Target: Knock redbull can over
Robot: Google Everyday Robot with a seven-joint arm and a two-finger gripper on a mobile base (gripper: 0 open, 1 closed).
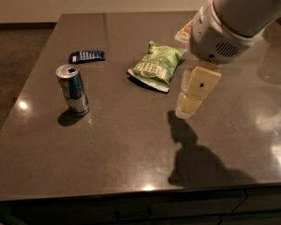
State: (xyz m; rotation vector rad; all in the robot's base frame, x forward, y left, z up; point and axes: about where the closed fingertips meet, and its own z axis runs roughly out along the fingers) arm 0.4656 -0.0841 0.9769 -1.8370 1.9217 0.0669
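Observation:
The redbull can (73, 89) stands upright on the left part of the dark table (131, 144), blue and silver with a shiny top. My gripper (187, 108) hangs from the white arm (234, 18) over the table's middle right, well to the right of the can and just right of the green chip bag (157, 67). It holds nothing that I can see.
A small flat dark-blue packet (86, 56) lies behind the can. A yellowish packet (183, 31) shows partly behind the arm at the back. The table's left edge is close to the can; the front edge runs along the bottom.

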